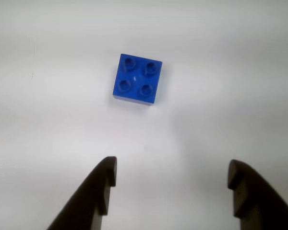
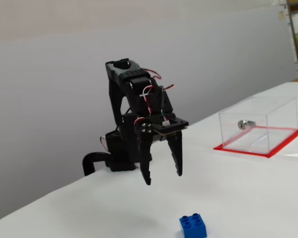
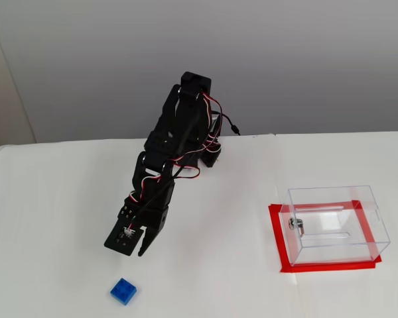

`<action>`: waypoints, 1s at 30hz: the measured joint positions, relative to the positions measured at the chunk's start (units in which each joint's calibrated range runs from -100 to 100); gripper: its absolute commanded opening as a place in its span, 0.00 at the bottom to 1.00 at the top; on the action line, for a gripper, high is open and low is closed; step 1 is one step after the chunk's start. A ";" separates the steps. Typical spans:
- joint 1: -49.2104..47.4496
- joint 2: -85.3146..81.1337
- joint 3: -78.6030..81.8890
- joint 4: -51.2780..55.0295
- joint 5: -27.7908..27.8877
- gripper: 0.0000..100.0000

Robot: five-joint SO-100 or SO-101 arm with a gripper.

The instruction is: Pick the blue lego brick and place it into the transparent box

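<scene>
The blue lego brick (image 1: 137, 79) lies flat on the white table, studs up, ahead of and left of centre between my two dark fingers in the wrist view. My gripper (image 1: 172, 167) is open and holds nothing. In both fixed views the gripper (image 2: 164, 177) (image 3: 126, 250) hangs above the table, pointing down, a short way behind the brick (image 2: 192, 226) (image 3: 123, 291) and not touching it. The transparent box (image 2: 258, 124) (image 3: 335, 222) stands far to the right on a red base sheet (image 3: 278, 238), with a small silver lock (image 2: 246, 124) on one wall.
The arm's black base (image 2: 119, 156) sits at the back of the white table (image 3: 60, 199), close to a grey wall. The brick lies near the bottom of both fixed views.
</scene>
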 measured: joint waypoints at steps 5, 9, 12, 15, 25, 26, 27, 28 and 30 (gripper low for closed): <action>0.00 3.64 -2.91 -0.94 0.00 0.26; 0.00 5.92 -3.35 -3.68 -0.10 0.26; 0.00 7.19 -3.35 -5.31 -0.10 0.26; 0.00 8.46 -3.35 -7.03 -0.10 0.26; -2.24 13.53 -3.53 -13.11 -2.69 0.26; -2.46 14.04 -3.53 -13.45 -3.13 0.26; -2.67 14.29 -3.62 -13.54 -3.27 0.26; -2.67 14.55 -3.62 -13.71 -3.42 0.26; -2.67 15.05 -4.24 -13.71 -3.52 0.26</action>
